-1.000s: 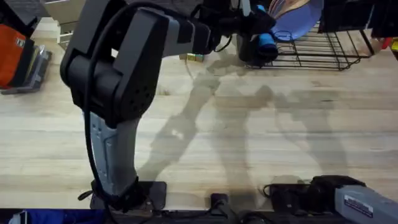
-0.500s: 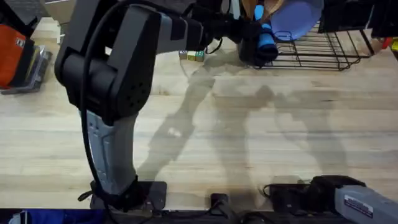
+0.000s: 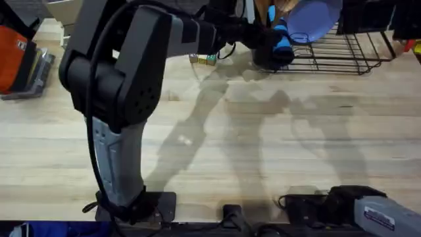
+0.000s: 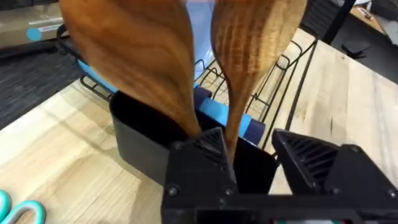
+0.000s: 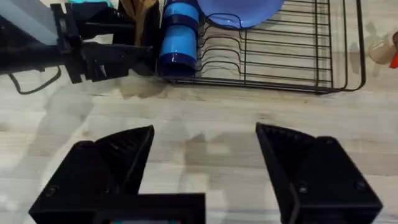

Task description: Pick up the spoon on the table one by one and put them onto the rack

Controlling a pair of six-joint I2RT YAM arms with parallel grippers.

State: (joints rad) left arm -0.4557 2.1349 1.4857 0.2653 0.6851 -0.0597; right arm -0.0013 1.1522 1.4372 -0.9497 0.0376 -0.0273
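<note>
Black wire rack (image 3: 335, 52) of thin bars, standing at the far edge of the pale plank table (image 3: 263, 131); its parallel rods and slim plate dividers are plain in the right wrist view (image 5: 273, 50). At the rack's left end sits a black box-shaped cutlery holder (image 4: 140, 140) with smooth walls, and beside it lies a glossy blue cylindrical cup (image 5: 179, 37). A lavender-blue plate (image 5: 245, 11), cut off by the frame edge, leans in the dividers behind the cup.

Two brown wooden spoons, grain clearly figured, rise over the holder. The left gripper (image 4: 249, 171) hovers just above the holder's rim; the narrow neck of one spoon (image 4: 245, 56) runs down between its black fingers (image 4: 199, 162), and the fingers are opening around it. The second spoon (image 4: 134, 56) has its broad rounded bowl uppermost, its lower end lost behind the gripper.

The right gripper (image 5: 205, 165) is raised near the rack's right end, its ribbed black fingers (image 5: 112, 155) spread wide and holding nothing.

Teal scissor handles (image 4: 15, 211) lie on the table left of the holder, partly cropped.
</note>
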